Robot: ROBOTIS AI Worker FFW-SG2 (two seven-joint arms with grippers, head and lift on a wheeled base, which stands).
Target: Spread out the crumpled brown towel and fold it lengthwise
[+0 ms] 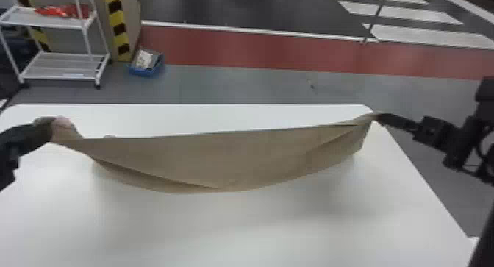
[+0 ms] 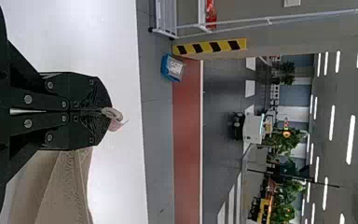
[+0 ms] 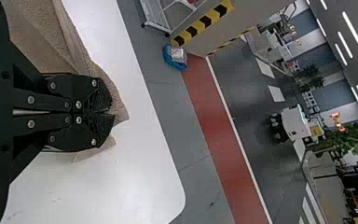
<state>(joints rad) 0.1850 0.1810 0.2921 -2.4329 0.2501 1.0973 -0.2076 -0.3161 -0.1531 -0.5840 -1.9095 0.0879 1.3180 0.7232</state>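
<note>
Brown towel (image 1: 235,156) slung between left claw (image 1: 49,130) and right claw (image 1: 378,117), over the table (image 1: 257,225).
Head view: top edge near straight claw to claw, belly sagging below that line; can't tell if the low edge touches down. Reads as light, limp, not fragile; it'll drape, won't hold a fold by itself. Left wrist view: fingers pressed together on a corner, a pale pinkish bit poking past the tips, cloth hanging just beside the claw. Right wrist view: fingers clamped on the other end, bunched cloth alongside, small points sticking out at the tips. Grip spots look right: far ends of one long edge. Bites look shallow, so a hard pull could slip a corner; mild tension should do. For the lengthwise fold, I'd pinch that same edge near its ends.
</note>
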